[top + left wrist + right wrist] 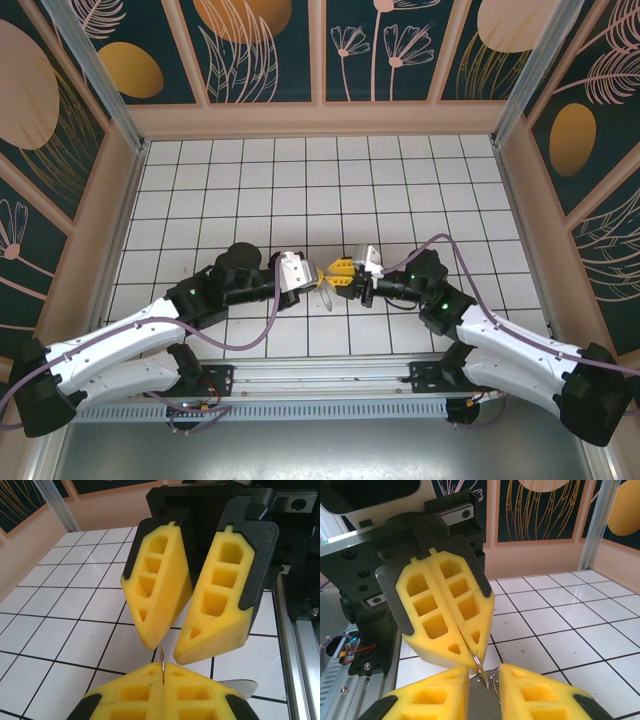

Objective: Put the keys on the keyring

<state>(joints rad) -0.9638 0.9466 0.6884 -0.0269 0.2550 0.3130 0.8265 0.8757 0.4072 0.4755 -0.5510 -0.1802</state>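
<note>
Left pincer (162, 669) is squeezed tight shut on a thin wire loop (162, 660), and it holds the loop by its very tips. Right pincer (485, 671) faces it nose to nose, with its fingers a little apart. I cannot tell if they press on anything.

What could go wrong? The wire loop is skinny, so it could pop out of the left tips if the right pincer pulls or twists it. Then it would drop onto the white tiles (400, 180). The yellow noses are very close, so they could also bump and knock the loop crooked.

The keyring (481, 700) sits right between the two pincers. Its flat grey part hangs below the fingertips, and the wire loop at its top goes into the left tips. A pale silvery piece (241, 685) pokes out just beside the left fingers, and it may be a key, but I cannot tell
</note>
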